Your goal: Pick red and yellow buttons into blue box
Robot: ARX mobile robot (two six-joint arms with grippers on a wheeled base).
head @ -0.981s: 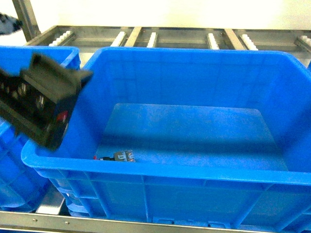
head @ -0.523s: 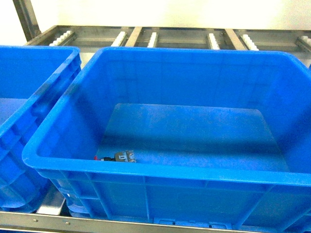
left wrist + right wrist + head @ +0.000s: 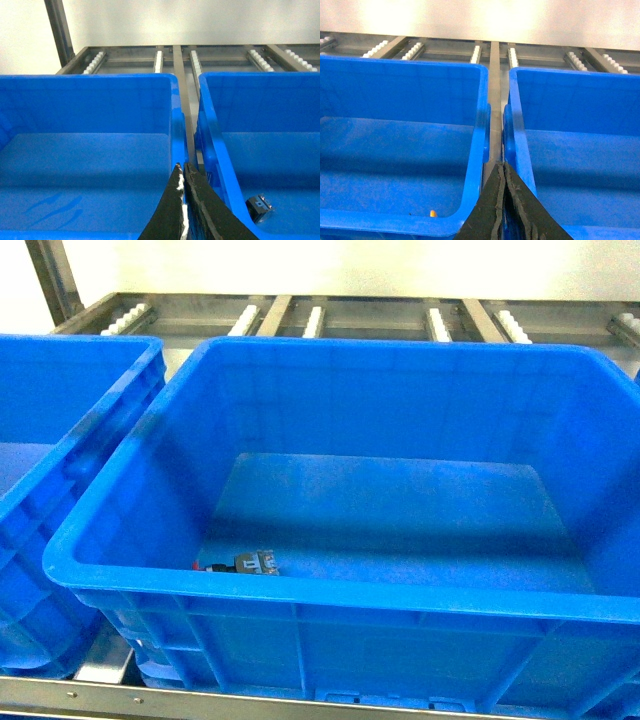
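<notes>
The blue box (image 3: 330, 592) fills the middle of the head view. On its floor by the near left corner lies the red button (image 3: 240, 564) on its side, red cap to the left. The left wrist view shows that button's black base (image 3: 260, 207) in the right-hand crate. In the right wrist view a small orange-yellow bit (image 3: 433, 213), perhaps the yellow button, peeks over the near rim of the left-hand crate. My left gripper (image 3: 182, 167) and right gripper (image 3: 503, 166) are shut with nothing in them, each over a gap between crates. Neither shows in the head view.
A second blue crate (image 3: 60, 440) stands left of the box, almost touching it. Another crate (image 3: 520, 130) stands to its right. All sit on a metal roller rack (image 3: 315, 315) with a white wall behind.
The left arm, which stood over the left crate's rim in the head view a second ago, has withdrawn out of that view. The button in the box has not moved.
</notes>
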